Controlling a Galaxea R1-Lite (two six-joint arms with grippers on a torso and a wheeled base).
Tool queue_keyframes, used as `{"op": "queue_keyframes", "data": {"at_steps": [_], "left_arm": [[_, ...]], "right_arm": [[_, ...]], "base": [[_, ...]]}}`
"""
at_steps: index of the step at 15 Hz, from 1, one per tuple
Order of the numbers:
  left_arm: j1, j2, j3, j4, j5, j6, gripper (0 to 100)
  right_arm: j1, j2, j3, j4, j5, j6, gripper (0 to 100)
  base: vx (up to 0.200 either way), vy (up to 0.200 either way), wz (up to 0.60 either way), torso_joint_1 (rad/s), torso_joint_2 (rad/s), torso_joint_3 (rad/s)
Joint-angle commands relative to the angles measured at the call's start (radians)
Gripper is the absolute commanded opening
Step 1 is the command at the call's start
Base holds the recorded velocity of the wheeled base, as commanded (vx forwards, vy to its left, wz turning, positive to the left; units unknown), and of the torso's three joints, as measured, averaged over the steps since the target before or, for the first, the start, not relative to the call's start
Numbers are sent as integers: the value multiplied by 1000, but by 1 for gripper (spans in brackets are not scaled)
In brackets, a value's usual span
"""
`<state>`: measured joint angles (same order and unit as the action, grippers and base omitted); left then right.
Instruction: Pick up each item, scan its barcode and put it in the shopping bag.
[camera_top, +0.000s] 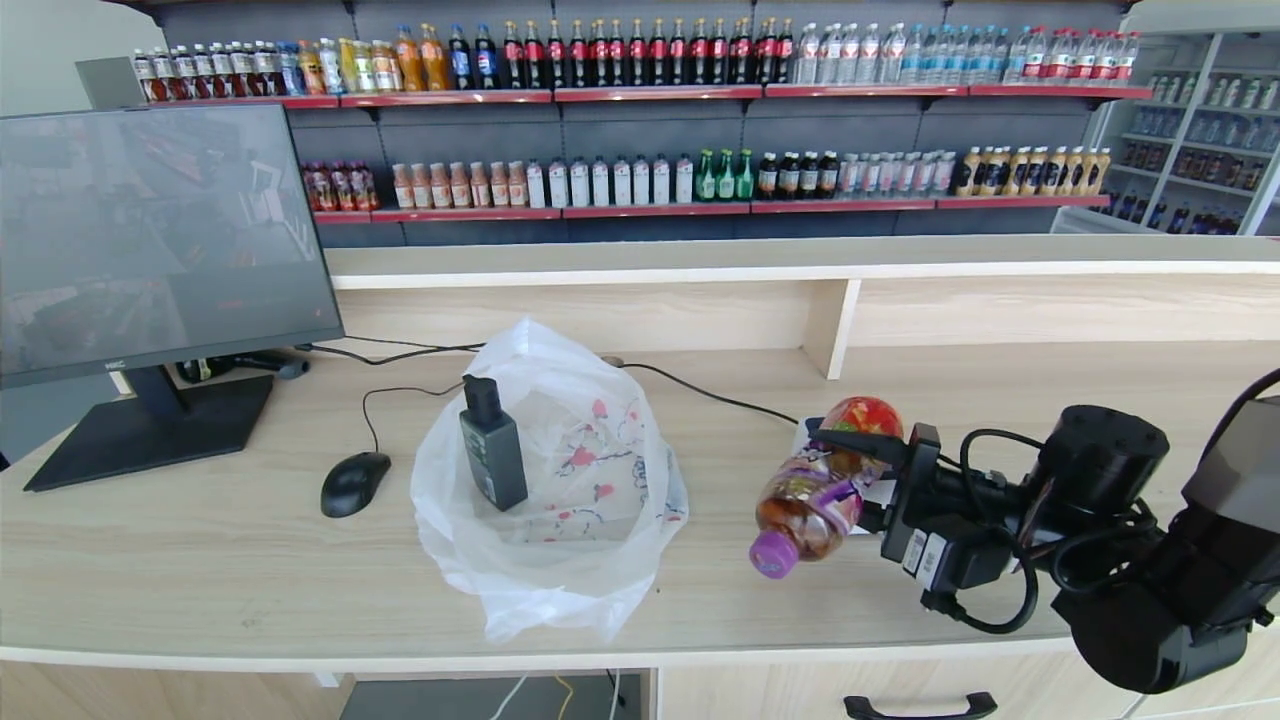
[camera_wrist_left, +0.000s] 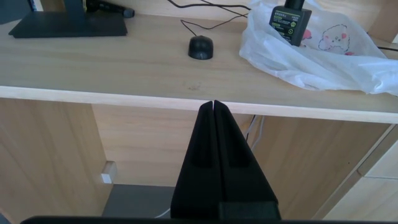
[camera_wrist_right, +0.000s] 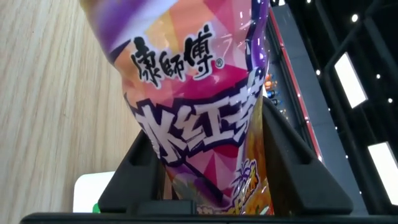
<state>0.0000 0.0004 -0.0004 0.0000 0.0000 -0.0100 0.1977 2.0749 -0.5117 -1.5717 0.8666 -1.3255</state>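
Sitting on one wooden counter are one monitor, one white shopping bag, one dark bottle standing in the bag and one mouse. One purple-capped bottle is tipped to the right of the bag, apart from it, squeezed in the right gripper — the right wrist view brings its label up close. The left wrist view brings the left gripper, pressed shut on nothing, below the counter's edge.
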Motion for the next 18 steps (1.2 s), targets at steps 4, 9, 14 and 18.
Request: {"op": "queue_keyframes", "data": {"at_steps": [4,9,14,18], "left_arm": [[0,0,-1,0,0,-2,0],[0,0,-1,0,0,-2,0],[0,0,-1,0,0,-2,0],[0,0,-1,0,0,-2,0]], "right_arm": [[0,-18,-2,1,0,20,0],[2,-84,-4,1,0,97,0],[2,-154,-8,1,-1,186,0],[3,-193,-8,1,-1,233,0]], "base": [[0,0,0,0,0,0],[0,0,0,0,0,0],[0,0,0,0,0,0],[0,0,0,0,0,0]]}}
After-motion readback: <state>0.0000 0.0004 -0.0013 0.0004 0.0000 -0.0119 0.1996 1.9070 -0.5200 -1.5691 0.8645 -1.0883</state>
